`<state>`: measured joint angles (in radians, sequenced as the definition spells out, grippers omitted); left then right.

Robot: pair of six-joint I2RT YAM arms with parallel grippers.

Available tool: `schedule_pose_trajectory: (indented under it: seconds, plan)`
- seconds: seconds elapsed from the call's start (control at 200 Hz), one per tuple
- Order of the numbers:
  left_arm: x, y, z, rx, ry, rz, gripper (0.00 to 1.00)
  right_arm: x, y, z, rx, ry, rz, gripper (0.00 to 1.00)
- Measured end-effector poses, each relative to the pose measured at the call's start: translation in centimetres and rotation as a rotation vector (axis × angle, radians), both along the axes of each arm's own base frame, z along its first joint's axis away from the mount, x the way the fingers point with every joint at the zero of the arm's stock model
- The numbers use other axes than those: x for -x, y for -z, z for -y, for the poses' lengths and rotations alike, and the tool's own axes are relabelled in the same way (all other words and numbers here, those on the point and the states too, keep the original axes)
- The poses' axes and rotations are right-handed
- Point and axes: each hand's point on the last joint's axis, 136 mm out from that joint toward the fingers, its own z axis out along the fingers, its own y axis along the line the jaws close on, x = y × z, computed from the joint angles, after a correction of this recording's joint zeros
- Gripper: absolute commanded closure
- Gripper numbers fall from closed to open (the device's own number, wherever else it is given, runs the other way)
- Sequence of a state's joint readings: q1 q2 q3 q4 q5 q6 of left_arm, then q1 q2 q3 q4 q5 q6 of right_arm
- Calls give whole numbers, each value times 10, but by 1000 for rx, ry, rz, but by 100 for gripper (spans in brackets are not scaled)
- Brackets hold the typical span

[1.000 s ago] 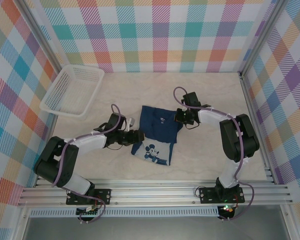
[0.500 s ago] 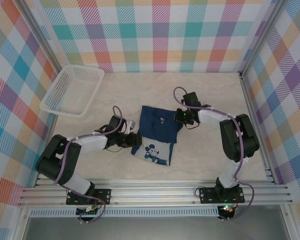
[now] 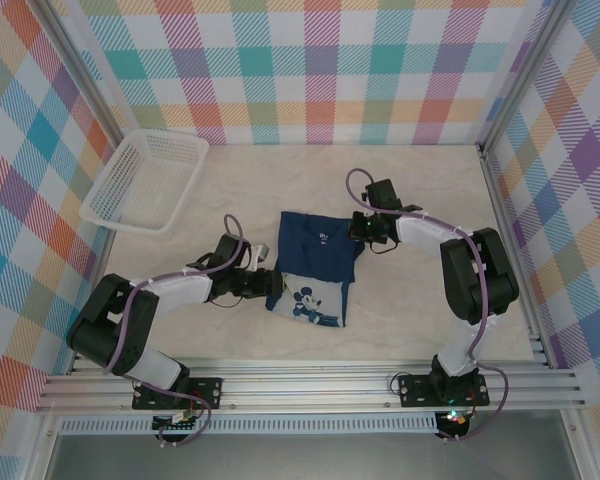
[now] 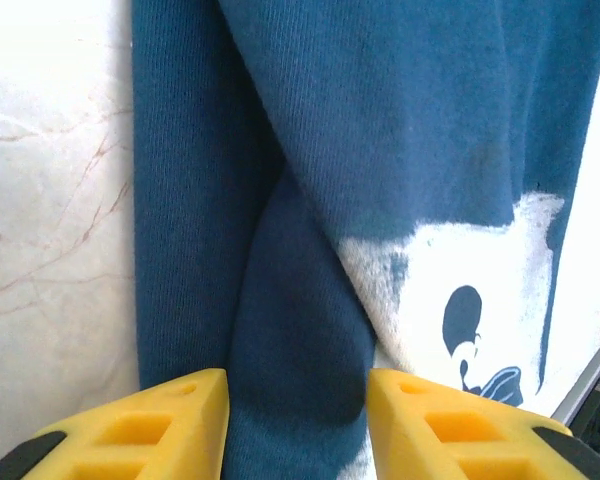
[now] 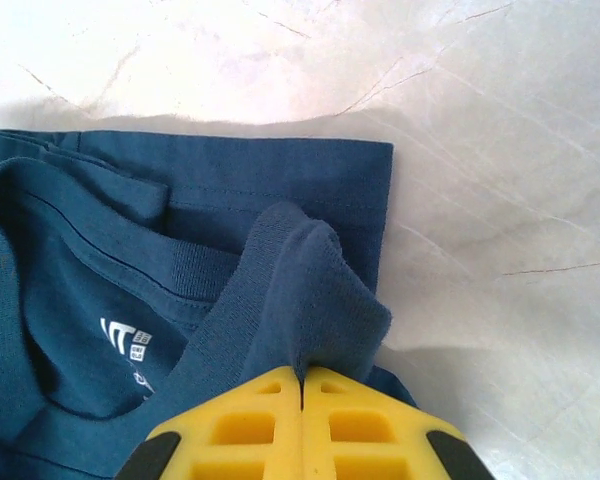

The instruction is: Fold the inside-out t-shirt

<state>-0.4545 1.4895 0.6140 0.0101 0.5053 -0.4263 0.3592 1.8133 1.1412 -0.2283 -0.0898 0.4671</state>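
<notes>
right end effector (image 5: pixel 301 374) clamps a fold of the inside-out t-shirt (image 5: pixel 280 190); left end effector (image 4: pixel 298 390) straddles its ridge, i can't tell if gripping

- Left arm (image 3: pixel 170 290) reaches low from the near left toward the right, forearm almost flat.
- Left gripper (image 3: pixel 272 283) has its yellow fingers (image 4: pixel 180 420) apart, straddling a ridge of the t-shirt (image 3: pixel 320 245).
- Right arm (image 3: pixel 470 270) rises from the near right, elbow bent, forearm pointing left.
- Right gripper (image 3: pixel 360 232) is pinched tight on a fold of the t-shirt.
</notes>
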Motion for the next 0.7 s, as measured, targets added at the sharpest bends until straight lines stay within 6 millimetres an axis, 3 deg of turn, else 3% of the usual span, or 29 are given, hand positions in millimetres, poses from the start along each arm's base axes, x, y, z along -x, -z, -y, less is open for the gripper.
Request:
schedule_pose_trajectory:
  seconds: [0.345,0.555,0.705]
  plan:
    - [1,10,4,19,14,-19,74,0,0,0,2,-3,1,96]
    - [2,12,5,19,21,-25,100,-2,1,2,15,0,5,97]
    - [1,-2,1,15,1,17,100,-9,-4,5,35,7,28,98]
